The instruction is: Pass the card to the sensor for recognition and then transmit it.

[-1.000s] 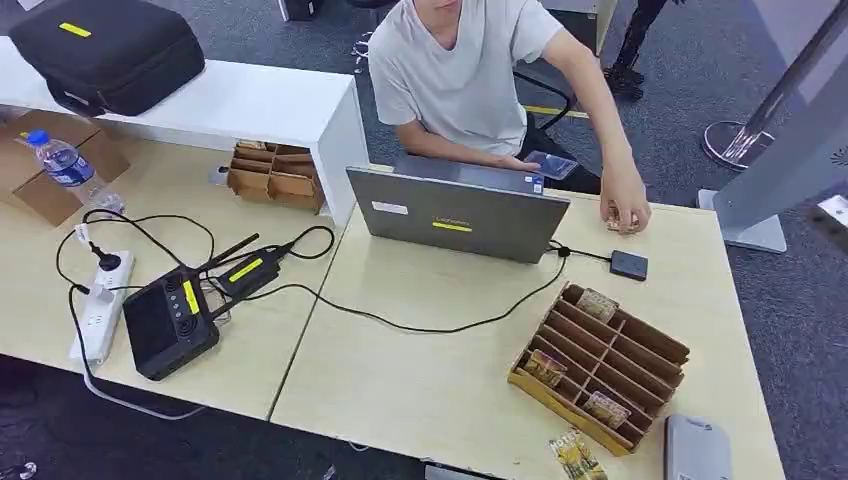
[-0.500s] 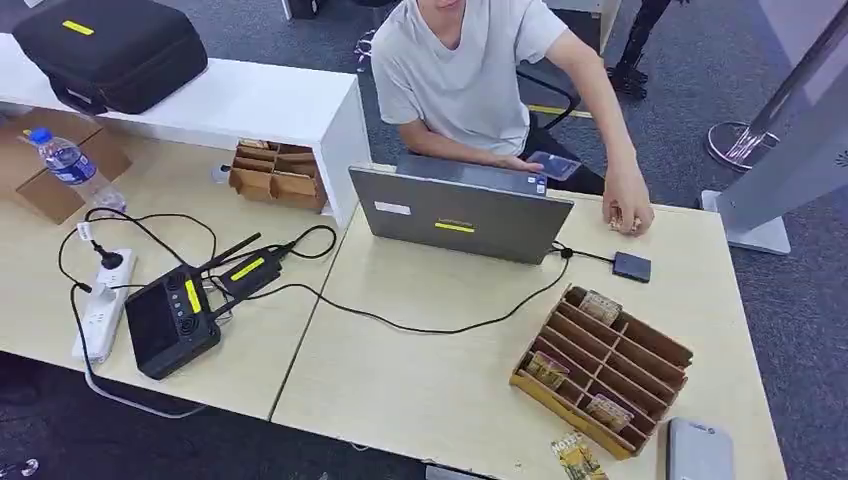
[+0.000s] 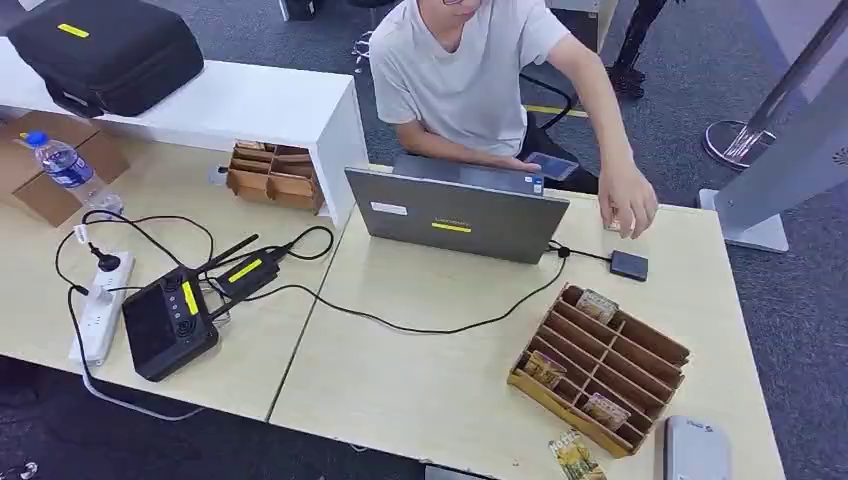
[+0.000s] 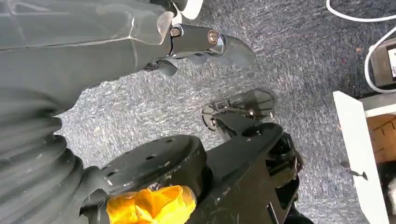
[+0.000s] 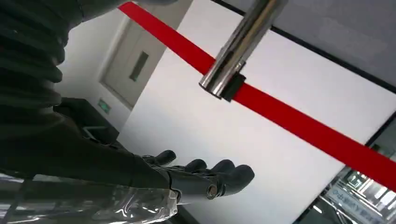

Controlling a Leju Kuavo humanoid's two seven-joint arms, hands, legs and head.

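Left hand (image 4: 196,44) hangs over carpet, fingers apart, holding nothing. Right hand (image 5: 196,175) is raised, fingers extended side by side, empty. The card cannot be identified with certainty; the black sensor (image 3: 629,265) lies on the table (image 3: 420,390) just behind the wooden organizer (image 3: 600,365), beside the person's hand (image 3: 628,200).

Grey carpet floor (image 3: 780,300), pale wooden desks (image 3: 440,370) — white shelf (image 3: 240,105) behind
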